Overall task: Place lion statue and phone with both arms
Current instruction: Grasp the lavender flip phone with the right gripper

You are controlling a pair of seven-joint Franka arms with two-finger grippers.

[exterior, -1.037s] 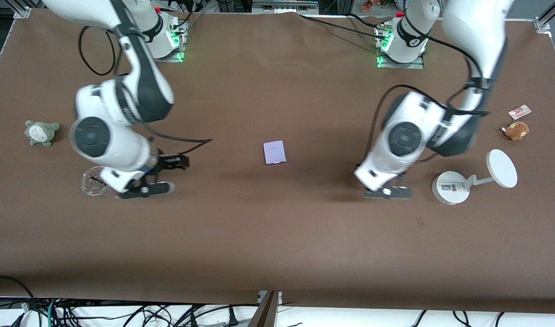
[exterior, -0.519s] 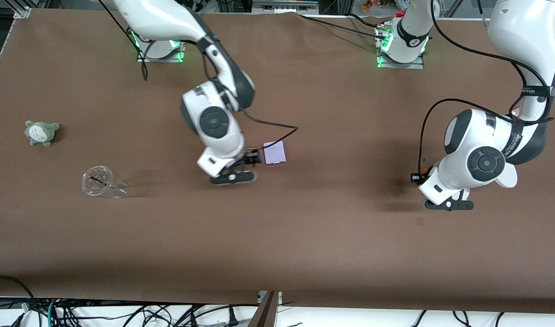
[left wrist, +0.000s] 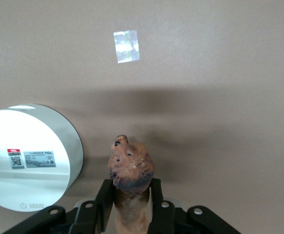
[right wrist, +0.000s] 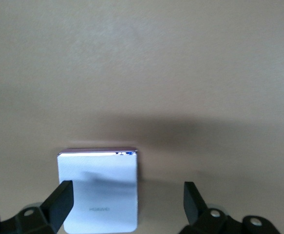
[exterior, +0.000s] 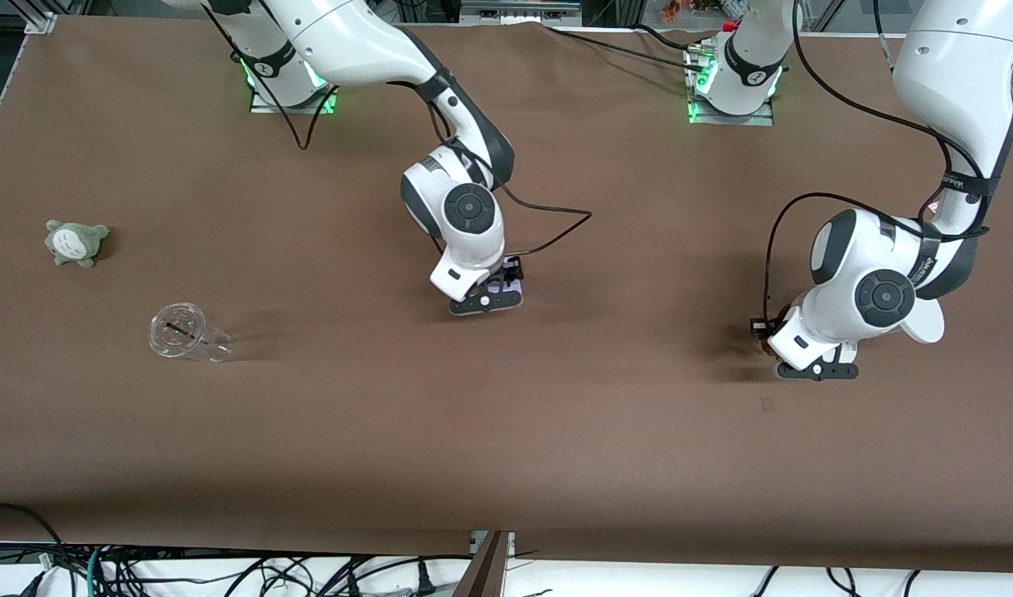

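Note:
The lion statue (left wrist: 131,170), a small reddish-brown figurine, sticks head-first out of my left gripper (left wrist: 130,187), which is shut on its body. That left gripper (exterior: 813,369) hangs low over the table beside the white stand. The phone (right wrist: 100,187) is a flat pale lavender rectangle lying on the brown table. My right gripper (right wrist: 127,202) is open above it, with the phone between the fingers and close to one of them. In the front view the right gripper (exterior: 486,300) covers most of the phone (exterior: 515,286).
The white stand's round base (left wrist: 29,156) is close beside the held lion; its disc (exterior: 925,325) peeks out from under the left arm. A clear cup (exterior: 187,333) lies on its side and a grey-green plush (exterior: 75,242) sits toward the right arm's end.
The right arm swept from beside the clear cup to the middle and now stands over the phone. The left arm carried the lion toward the stand, then held almost still.

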